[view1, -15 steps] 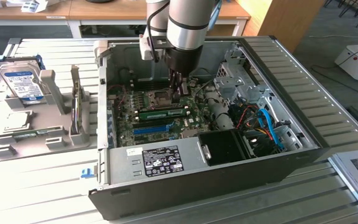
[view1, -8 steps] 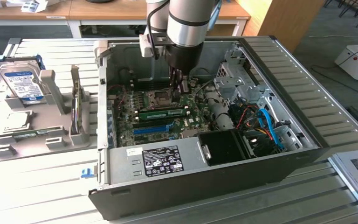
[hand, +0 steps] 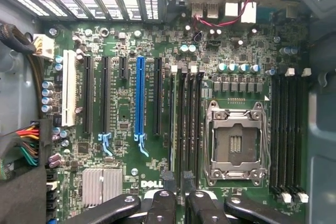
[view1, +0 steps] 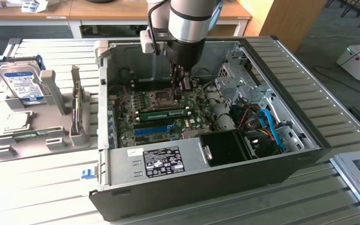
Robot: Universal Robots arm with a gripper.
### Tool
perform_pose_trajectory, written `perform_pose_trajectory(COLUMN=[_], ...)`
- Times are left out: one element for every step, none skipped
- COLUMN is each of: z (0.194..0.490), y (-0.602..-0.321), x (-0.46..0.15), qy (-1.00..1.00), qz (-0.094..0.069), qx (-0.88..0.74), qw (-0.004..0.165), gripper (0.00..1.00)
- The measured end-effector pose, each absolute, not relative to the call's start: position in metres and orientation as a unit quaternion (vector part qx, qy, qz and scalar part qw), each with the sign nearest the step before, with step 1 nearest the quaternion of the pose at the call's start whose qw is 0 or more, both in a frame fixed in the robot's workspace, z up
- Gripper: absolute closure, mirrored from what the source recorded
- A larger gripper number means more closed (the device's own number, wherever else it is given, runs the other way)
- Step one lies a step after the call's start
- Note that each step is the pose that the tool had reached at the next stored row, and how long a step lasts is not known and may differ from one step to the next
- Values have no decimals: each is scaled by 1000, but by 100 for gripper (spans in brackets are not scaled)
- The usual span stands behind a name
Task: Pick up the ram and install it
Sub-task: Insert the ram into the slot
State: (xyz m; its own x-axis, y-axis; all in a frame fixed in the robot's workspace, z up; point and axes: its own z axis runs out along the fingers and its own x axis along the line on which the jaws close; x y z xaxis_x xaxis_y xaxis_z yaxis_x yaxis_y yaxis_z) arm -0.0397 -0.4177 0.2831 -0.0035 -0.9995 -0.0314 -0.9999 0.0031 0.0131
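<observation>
Here, gripper (view1: 181,86) (hand: 177,179) hangs inside the open PC case (view1: 198,187), low over the mobo. Its fingertips (hand: 168,179) stand a little apart w/ nothing clamped btwn them. The tips sit over one end of the black slot bank just beside the CPU socket (view1: 161,98) (hand: 234,140). The ram (view1: 164,113) (hand: 172,124) stands on edge in that bank, green w/ a pale label, btwn the socket and the blue slot (view1: 152,130) (hand: 139,98), not touching the gripper. On the exterior view's left, close beside the case, a grey tray (view1: 17,145) holds a hard drive (view1: 20,84).
</observation>
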Motion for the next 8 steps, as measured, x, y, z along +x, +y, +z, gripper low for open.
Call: perform_pose_trajectory(z=[284, 286, 287, 288, 289, 290, 292, 293], y=[-418, -418, -418, -418, -418, -418, -418, -418], x=[-40, -40, -40, -40, -40, -40, -40, -40], qy=[708, 708, 708, 708, 708, 708, 708, 708], qz=[16, 16, 16, 16, 16, 16, 16, 16], qx=[-706, -706, -706, -706, -706, -706, -706, -706], qw=[7, 7, 7, 7, 7, 7, 7, 7], gripper=[81, 81, 81, 81, 81, 81, 81, 81])
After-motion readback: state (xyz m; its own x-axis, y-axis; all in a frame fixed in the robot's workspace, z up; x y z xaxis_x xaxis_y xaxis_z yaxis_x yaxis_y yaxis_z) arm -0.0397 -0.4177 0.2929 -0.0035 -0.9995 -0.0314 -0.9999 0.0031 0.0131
